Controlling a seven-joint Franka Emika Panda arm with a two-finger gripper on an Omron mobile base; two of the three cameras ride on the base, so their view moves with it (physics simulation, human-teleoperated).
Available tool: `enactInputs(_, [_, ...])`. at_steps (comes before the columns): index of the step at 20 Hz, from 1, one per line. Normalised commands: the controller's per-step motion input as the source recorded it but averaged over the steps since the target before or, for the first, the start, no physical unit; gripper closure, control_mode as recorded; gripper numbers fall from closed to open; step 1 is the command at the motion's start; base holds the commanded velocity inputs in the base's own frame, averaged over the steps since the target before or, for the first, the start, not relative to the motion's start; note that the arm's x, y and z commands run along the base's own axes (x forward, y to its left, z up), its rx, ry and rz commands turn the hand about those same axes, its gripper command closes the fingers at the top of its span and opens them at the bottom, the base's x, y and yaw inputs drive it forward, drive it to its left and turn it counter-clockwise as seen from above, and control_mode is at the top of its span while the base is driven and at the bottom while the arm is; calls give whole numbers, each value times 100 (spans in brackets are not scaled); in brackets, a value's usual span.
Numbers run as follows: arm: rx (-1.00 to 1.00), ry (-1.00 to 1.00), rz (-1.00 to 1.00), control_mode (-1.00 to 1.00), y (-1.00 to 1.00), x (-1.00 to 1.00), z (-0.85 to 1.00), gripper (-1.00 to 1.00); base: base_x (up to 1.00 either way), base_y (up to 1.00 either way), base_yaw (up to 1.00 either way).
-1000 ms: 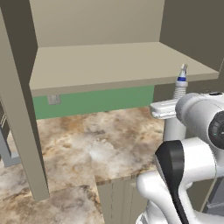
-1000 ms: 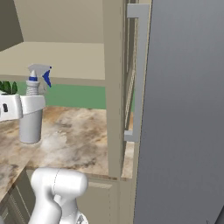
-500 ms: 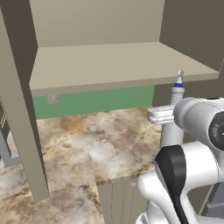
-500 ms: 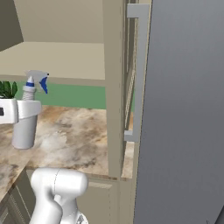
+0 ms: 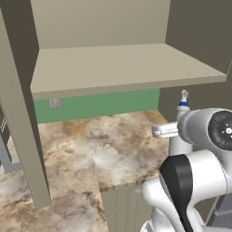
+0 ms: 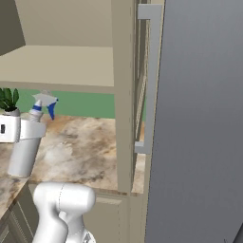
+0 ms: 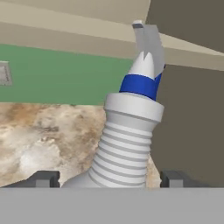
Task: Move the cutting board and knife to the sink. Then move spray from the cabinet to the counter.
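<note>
One spray [image 6: 26, 142] is tilted in the gripper over one counter [image 5: 90, 154].

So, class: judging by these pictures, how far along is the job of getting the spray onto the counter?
Nearly done. The spray is out of the cabinet and low over the counter, tilted, its base about at the surface. The gripper straddles its neck with jaws wide. Left: settle it upright and back away. Board, knife and sink aren't visible here.
</note>
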Motion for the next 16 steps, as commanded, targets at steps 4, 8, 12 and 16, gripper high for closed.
enactInputs(4, [0, -10, 0, -100, -21, -21, -99, 100, 0, 0, 0])
enactInputs(8, [0, -14, 0, -100, -14, 23, -100, 100, 0, 0, 0])
enactInputs(12, [0, -31, 0, -100, -2, 24, -100, 100, 0, 0, 0])
enactInputs(16, [2, -6, 0, -100, 0, 45, -100, 100, 0, 0, 0])
